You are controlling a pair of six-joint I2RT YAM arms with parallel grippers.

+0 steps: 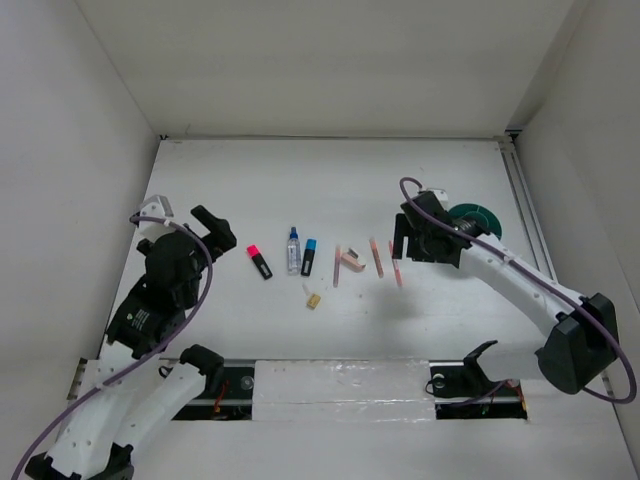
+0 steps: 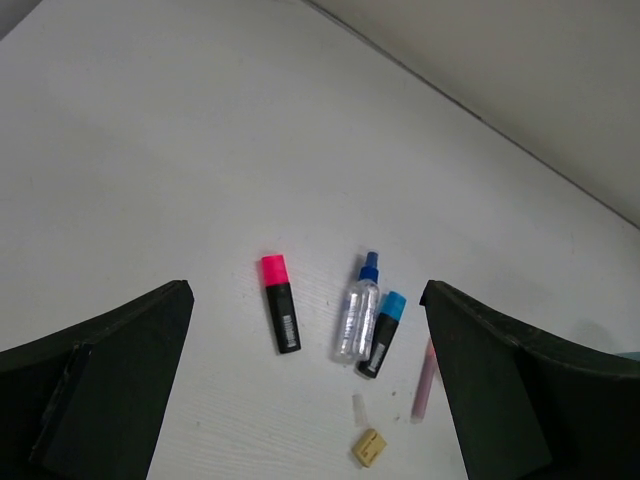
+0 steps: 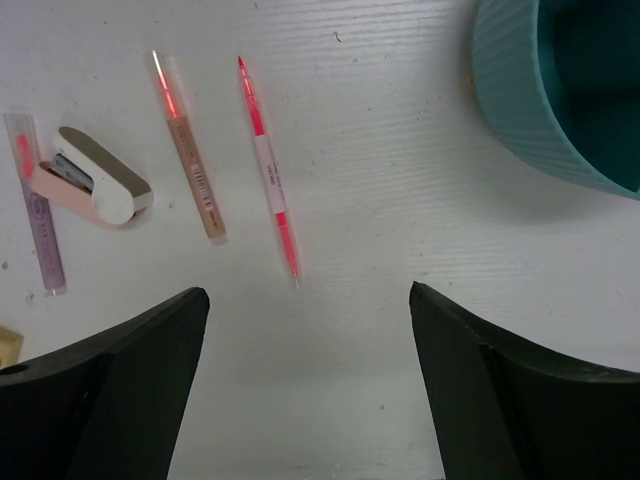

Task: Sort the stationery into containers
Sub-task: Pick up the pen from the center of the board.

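Observation:
The stationery lies in a row mid-table: a pink-capped black marker (image 1: 259, 261), a clear blue-capped bottle (image 1: 293, 250), a blue-capped marker (image 1: 308, 257), a tiny tan piece (image 1: 313, 301), a pink block (image 1: 350, 262) and thin salmon pencils (image 1: 376, 257). The teal-green cup (image 1: 478, 218) stands at the right. My left gripper (image 1: 210, 232) hangs open left of the pink-capped marker (image 2: 281, 315), holding nothing. My right gripper (image 3: 308, 290) is open above the table between the pencils (image 3: 268, 170) and the cup (image 3: 520, 90), near one pencil's tip.
White walls close the table in on the left, back and right. A metal rail (image 1: 525, 205) runs along the right edge behind the cup. A taped strip (image 1: 340, 385) lies at the near edge between the arm bases.

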